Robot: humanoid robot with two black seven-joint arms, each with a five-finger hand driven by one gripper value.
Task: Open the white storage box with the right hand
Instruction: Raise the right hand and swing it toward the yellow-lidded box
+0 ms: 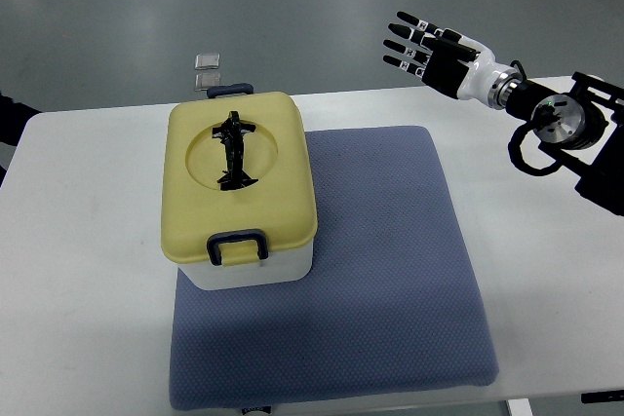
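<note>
A white storage box [255, 268] with a pale yellow lid [237, 174] stands on the left part of a blue-grey mat [390, 270]. The lid is down, with a black folding handle [234, 151] lying in its round recess and a dark blue latch [238, 245] at the near side. A second latch [230, 91] shows at the far side. My right hand [421, 46] hovers beyond the table's far right edge, well to the right of the box, fingers spread and holding nothing. Its arm [556, 122] comes in from the right edge.
The white table [88, 270] carries the mat and the box. Two small square objects [207, 69] lie on the grey floor behind the box. A dark shape [12, 119] shows at the left edge of the picture.
</note>
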